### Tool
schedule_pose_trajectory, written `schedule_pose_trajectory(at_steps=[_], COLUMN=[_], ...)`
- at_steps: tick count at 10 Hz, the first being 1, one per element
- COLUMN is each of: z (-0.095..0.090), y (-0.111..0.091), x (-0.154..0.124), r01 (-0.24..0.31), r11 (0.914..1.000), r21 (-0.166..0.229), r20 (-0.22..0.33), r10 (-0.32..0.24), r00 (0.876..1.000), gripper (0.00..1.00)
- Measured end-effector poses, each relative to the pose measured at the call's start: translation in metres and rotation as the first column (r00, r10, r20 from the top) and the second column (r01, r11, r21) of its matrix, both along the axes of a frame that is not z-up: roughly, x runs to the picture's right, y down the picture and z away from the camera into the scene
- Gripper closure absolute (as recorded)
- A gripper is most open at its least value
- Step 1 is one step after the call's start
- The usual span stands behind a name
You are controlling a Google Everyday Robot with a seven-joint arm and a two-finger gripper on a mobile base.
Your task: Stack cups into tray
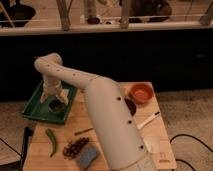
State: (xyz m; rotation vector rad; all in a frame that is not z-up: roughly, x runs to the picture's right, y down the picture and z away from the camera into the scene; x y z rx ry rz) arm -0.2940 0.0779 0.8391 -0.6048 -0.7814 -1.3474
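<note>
Hand point(55, 100) hangs over the tray point(34, 107) at the left of the frame, directly above a dark cup point(55, 106) sitting inside it; it is open and holds nothing.
</note>
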Motion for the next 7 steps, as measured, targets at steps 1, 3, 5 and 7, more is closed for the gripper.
schedule_pose_trajectory(at_steps=[1,3,5,7], z=[-0.0003,-0.0018,-0.0021,-0.0016], y=[-0.0010,-0.0037,-0.0045,-0.0051], x=[-0.0005,-0.0018,-0.0020,-0.0004], r01=[0.000,0.000,0.000,-0.002], r11=[1.0000,0.9999,0.9999,0.9999], r21=[0.003,0.011,0.014,0.014], r20=[0.003,0.010,0.012,0.011], r10=[0.000,0.000,-0.001,0.001], r00=[1.000,1.000,1.000,1.000], gripper=[0.20,0.20,0.20,0.20])
